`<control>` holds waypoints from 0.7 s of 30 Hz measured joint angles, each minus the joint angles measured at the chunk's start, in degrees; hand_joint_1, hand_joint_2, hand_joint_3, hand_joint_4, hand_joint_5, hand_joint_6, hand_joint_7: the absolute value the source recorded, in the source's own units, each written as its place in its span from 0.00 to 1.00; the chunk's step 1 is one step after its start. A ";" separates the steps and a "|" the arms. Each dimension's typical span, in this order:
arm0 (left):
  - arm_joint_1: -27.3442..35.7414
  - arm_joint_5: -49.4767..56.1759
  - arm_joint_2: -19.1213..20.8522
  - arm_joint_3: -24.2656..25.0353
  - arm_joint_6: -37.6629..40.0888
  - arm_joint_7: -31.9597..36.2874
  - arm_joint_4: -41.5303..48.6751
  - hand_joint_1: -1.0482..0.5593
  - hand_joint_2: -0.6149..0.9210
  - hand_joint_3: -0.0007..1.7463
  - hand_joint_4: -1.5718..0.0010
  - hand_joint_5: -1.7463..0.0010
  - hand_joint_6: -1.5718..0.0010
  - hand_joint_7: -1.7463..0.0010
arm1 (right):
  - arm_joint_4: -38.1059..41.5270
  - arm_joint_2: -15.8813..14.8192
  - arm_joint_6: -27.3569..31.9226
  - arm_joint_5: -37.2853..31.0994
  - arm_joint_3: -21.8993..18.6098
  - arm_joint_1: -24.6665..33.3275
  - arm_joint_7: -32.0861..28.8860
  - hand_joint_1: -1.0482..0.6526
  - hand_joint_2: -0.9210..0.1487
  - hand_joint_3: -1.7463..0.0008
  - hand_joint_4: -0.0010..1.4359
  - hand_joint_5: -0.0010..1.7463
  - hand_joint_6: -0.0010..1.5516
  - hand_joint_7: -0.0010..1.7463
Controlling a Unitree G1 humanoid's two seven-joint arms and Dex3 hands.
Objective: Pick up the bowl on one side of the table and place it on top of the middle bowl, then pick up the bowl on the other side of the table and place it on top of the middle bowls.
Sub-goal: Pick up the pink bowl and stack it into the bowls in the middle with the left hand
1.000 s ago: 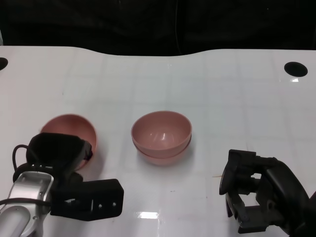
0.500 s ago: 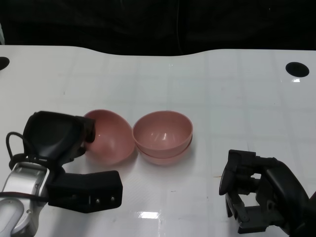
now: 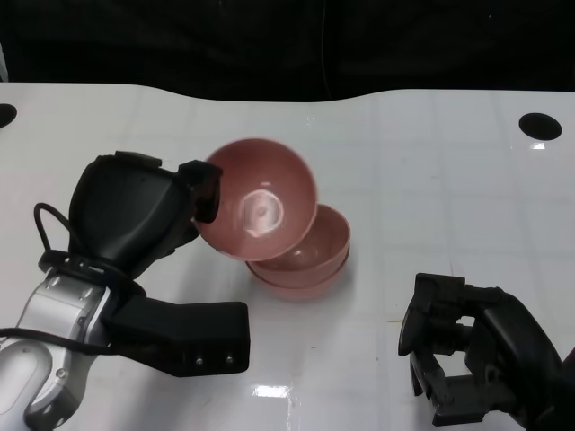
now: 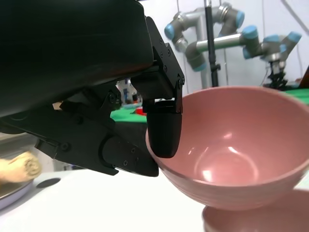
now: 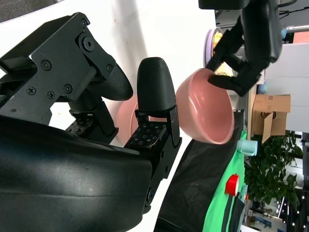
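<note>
Table (image 3: 431, 162): white and glossy, filling most of the head view; a black strip runs along the upper edge of the frame.
Holes: one round dark hole (image 3: 538, 125) at the upper right of the table, another cut off at the far left edge (image 3: 4, 115).
Stacked bowls (image 3: 310, 260): two pink bowls nested at the centre of the frame, upright on the table, mouths up.
Lifted bowl (image 3: 260, 197): pink, raised off the table just up and left of the stack, its lower edge overlapping the stack's near-left rim in the head view.
Orientation: lifted bowl is tilted, its mouth turned toward the camera and slightly right; round, so no long axis.
Obstruction: lifted bowl hides part of the stack's left rim; whether they touch cannot be told.
Left hand (image 3: 135, 215): left of centre, clamped on the lifted bowl's left rim; the left wrist view shows a finger (image 4: 164, 128) inside the rim and others under it.
Right hand (image 3: 458, 346): lower right of the frame, well apart from the bowls, fingers closed, holding nothing.
Background: right wrist view shows a green surface (image 5: 222, 208), a cardboard box (image 5: 273, 116) and a plant (image 5: 268, 169).
</note>
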 measured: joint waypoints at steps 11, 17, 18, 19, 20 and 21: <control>-0.93 -0.99 -0.42 0.09 -3.58 0.90 -0.53 0.49 0.78 0.44 0.41 0.00 0.52 0.12 | 0.00 0.09 -0.08 -0.16 0.24 0.00 -0.04 0.58 0.57 0.11 0.65 1.00 0.55 0.86; -4.12 -2.84 -2.26 -0.58 -5.91 0.70 1.31 0.48 0.89 0.19 0.42 0.00 0.34 0.58 | 0.03 0.18 -0.12 -0.41 0.29 -0.01 -0.15 0.58 0.58 0.11 0.65 1.00 0.55 0.87; -4.57 -3.12 -2.81 -0.77 -5.98 0.55 2.22 0.49 0.91 0.15 0.43 0.00 0.35 0.56 | 0.04 0.21 -0.12 -0.48 0.30 -0.01 -0.19 0.58 0.58 0.11 0.65 1.00 0.55 0.87; -4.92 -3.20 -3.31 -1.03 -6.00 0.39 3.19 0.50 0.93 0.13 0.43 0.00 0.35 0.61 | 0.05 0.26 -0.12 -0.56 0.32 -0.02 -0.22 0.58 0.58 0.10 0.65 1.00 0.55 0.87; -5.08 -3.24 -3.78 -1.33 -5.96 0.16 4.04 0.51 0.93 0.12 0.43 0.00 0.34 0.63 | 0.06 0.30 -0.12 -0.74 0.33 -0.03 -0.24 0.58 0.58 0.10 0.65 1.00 0.55 0.87; -5.13 -3.27 -4.13 -1.53 -5.93 0.07 4.80 0.51 0.93 0.11 0.43 0.00 0.33 0.64 | 0.07 0.33 -0.12 -0.80 0.34 -0.03 -0.26 0.58 0.58 0.10 0.65 1.00 0.55 0.87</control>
